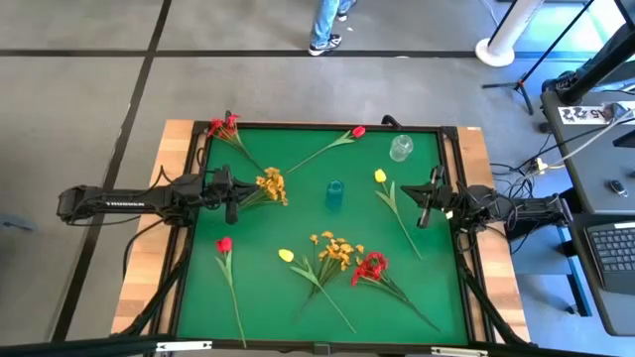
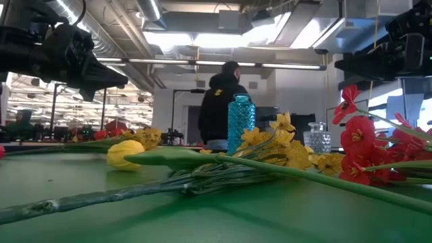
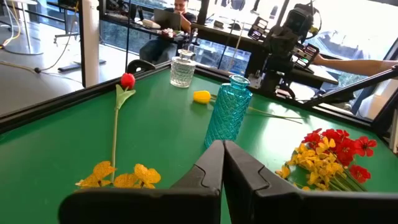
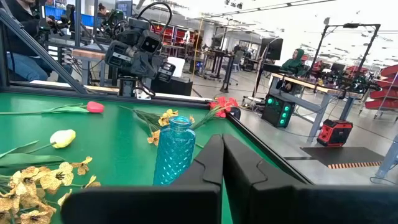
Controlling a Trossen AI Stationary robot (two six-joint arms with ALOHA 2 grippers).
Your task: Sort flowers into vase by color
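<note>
We hover at the start: left gripper (image 1: pixel 231 188) and right gripper (image 1: pixel 427 203) jaws pressed together, empty. The flowers (image 1: pixel 337 253) lie scattered across the tabletop (image 1: pixel 278 228) around the blue vase (image 1: pixel 335 194). Next, we judge, jaws must spread over a stem.

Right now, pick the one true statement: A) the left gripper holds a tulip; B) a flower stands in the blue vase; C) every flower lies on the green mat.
C: the blue vase and clear vase stand empty, and both grippers are shut on nothing.
</note>
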